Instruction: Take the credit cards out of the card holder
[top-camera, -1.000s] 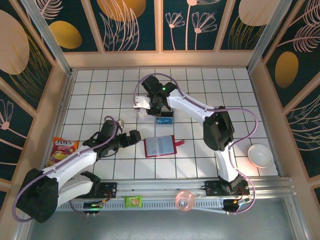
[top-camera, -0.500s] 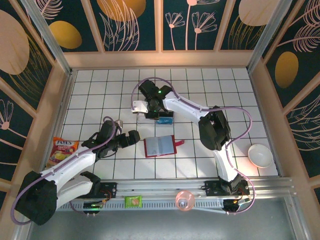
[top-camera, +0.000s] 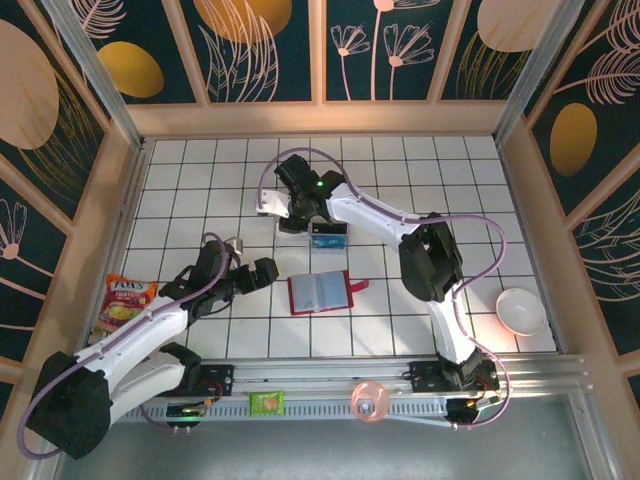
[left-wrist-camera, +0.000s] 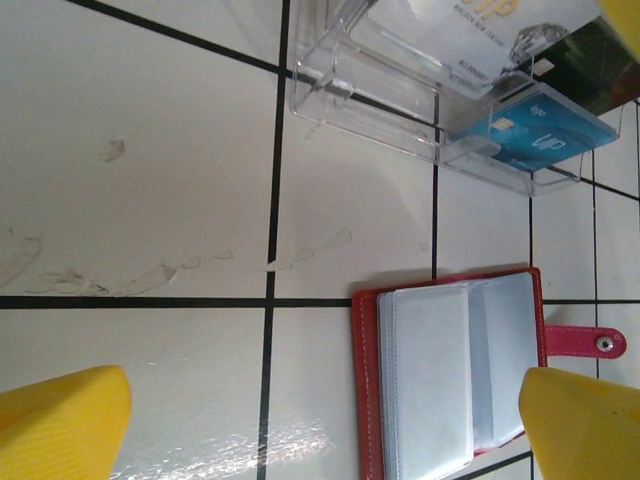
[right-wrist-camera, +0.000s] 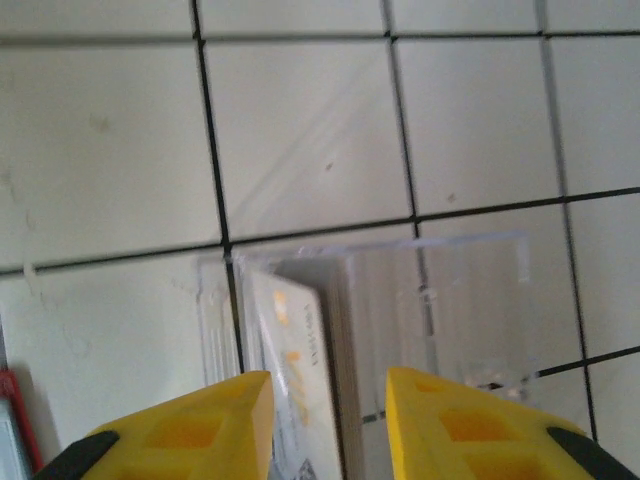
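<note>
The red card holder (top-camera: 320, 292) lies open on the tiled table, its grey-blue sleeves (left-wrist-camera: 455, 375) facing up and its snap tab pointing right. Behind it stands a clear plastic box (top-camera: 325, 237) holding credit cards: a blue card (left-wrist-camera: 530, 125) and a white card (left-wrist-camera: 480, 35). My right gripper (top-camera: 297, 218) hangs over the box's left end, open. A pale card (right-wrist-camera: 295, 370) stands on edge in the box between its yellow fingers (right-wrist-camera: 200, 425), and there is a gap to the right finger. My left gripper (top-camera: 268, 273) is open wide just left of the card holder, with nothing in its grip (left-wrist-camera: 325, 410).
A snack bag (top-camera: 125, 300) lies at the left wall and a white bowl (top-camera: 521, 311) at the right. A green packet (top-camera: 267, 402) and a pink round object (top-camera: 369, 399) sit on the front rail. Wooden walls enclose the table.
My right gripper shifted slightly left over the clear box and its jaws have parted, leaving the card standing in the box. The left arm has barely moved.
</note>
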